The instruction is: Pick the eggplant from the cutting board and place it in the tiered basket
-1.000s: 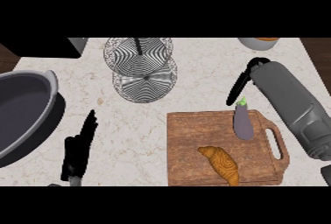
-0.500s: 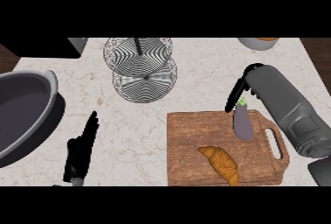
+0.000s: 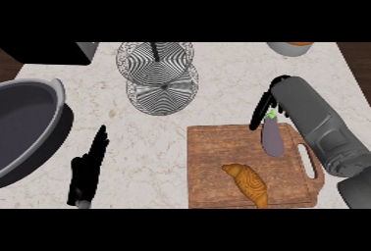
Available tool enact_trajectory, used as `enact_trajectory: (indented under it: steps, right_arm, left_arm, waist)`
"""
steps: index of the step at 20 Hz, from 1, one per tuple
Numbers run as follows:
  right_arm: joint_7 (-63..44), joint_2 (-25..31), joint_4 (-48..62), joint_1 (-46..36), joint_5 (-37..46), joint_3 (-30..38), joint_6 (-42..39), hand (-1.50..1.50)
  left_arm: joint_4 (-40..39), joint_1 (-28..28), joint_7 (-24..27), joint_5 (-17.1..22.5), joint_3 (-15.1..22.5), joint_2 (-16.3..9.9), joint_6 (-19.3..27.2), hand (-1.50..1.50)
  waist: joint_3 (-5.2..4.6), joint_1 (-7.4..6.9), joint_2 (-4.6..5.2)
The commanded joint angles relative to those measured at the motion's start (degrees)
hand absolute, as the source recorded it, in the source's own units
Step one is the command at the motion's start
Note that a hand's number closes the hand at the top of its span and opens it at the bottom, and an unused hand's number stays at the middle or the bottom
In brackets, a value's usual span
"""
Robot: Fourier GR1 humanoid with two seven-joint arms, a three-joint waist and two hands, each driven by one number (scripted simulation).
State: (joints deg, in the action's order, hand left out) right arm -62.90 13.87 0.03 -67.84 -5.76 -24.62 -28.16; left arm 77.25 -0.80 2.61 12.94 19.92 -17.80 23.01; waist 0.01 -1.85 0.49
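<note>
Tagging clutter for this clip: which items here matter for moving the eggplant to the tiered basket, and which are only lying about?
Part of the job:
eggplant, lying on the cutting board
tiered basket
right hand, fingers just above the eggplant's stem end

Just lying about:
croissant on the board
grey pot at left
orange bowl at the top edge
left hand, resting

The big grey pot [image 3: 25,127] is cut by the left edge. The orange-filled bowl [image 3: 291,47] is cut by the top. Whether the right hand [image 3: 262,108] touches the eggplant [image 3: 272,138] is unclear.
</note>
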Motion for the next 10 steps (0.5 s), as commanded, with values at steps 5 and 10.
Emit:
enact_trajectory:
  steps: [5,10]
  right_arm:
    - [-11.23,1.31,-0.03,1.45,-0.81,1.77,-5.46,-1.50]
    - [-9.74,-0.47,-0.03,4.69,-0.54,2.13,-3.31,-1.50]
  left_arm:
    - [-2.78,1.98,0.16,-0.85,-1.03,1.30,-0.10,0.00]
    - [1.57,-1.05,-1.21,-1.09,-0.71,-0.30,-0.75,0.00]
  waist:
    - [-0.05,0.74,0.06]
    - [0.01,0.13,0.04]
